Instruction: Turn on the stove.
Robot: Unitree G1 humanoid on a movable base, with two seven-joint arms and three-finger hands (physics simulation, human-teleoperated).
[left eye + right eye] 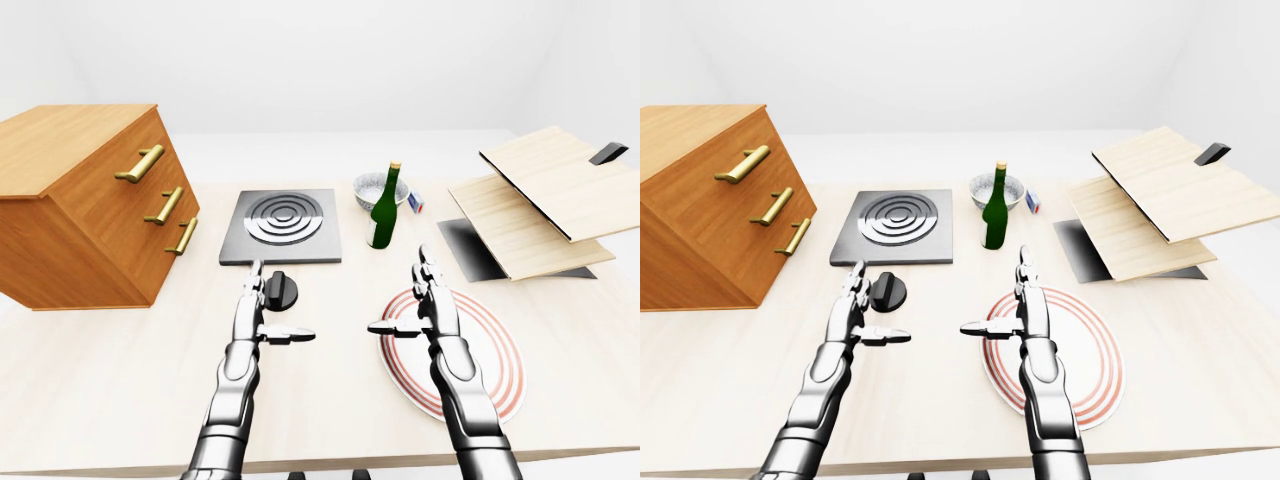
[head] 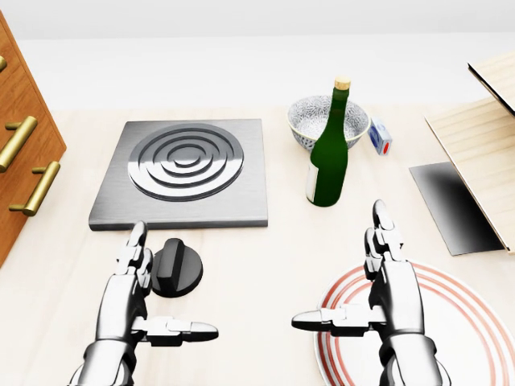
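The round black stove knob (image 2: 175,268) lay on the pale wooden table (image 2: 257,257) just below the square grey metal stove plate with its ringed burner (image 2: 183,172). The silver left hand (image 2: 129,301) hovered beside the knob, fingers (image 2: 133,245) spread apart. The silver right hand (image 2: 392,289), fingers likewise apart, hung over the red-ringed white plate (image 2: 451,322).
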